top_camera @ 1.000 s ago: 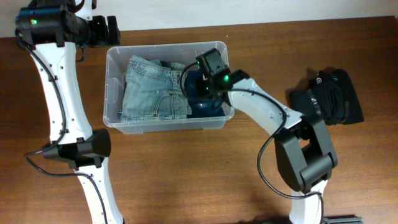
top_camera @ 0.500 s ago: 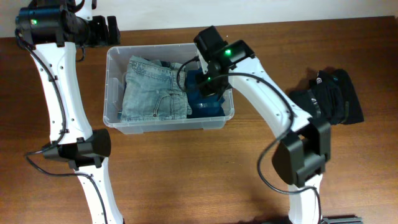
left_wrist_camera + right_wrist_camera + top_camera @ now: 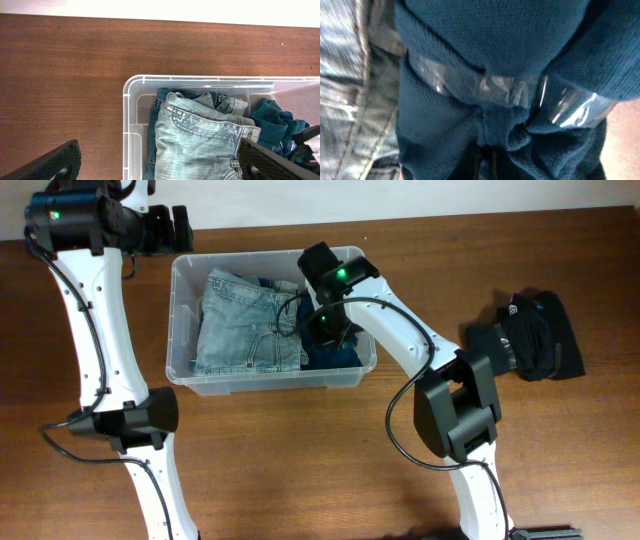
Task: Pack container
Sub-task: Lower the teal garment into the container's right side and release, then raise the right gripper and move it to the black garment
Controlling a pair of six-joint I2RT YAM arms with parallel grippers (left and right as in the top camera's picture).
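The container is a clear plastic bin at the table's back middle; its back left corner shows in the left wrist view. Folded light blue jeans fill its left part. A dark teal knit garment lies in its right part. My right gripper is down inside the bin, its fingers buried in bunched teal cloth and seemingly shut on it. My left gripper is open and empty, just beyond the bin's back left corner.
A black garment lies on the brown wooden table at the right. Crinkled clear plastic film shows as a shiny band against the teal cloth. A white wall runs along the table's back edge.
My right arm has swung toward the back left over the bin, and its gripper has shifted slightly left and forward into the teal garment. The left arm has not moved.
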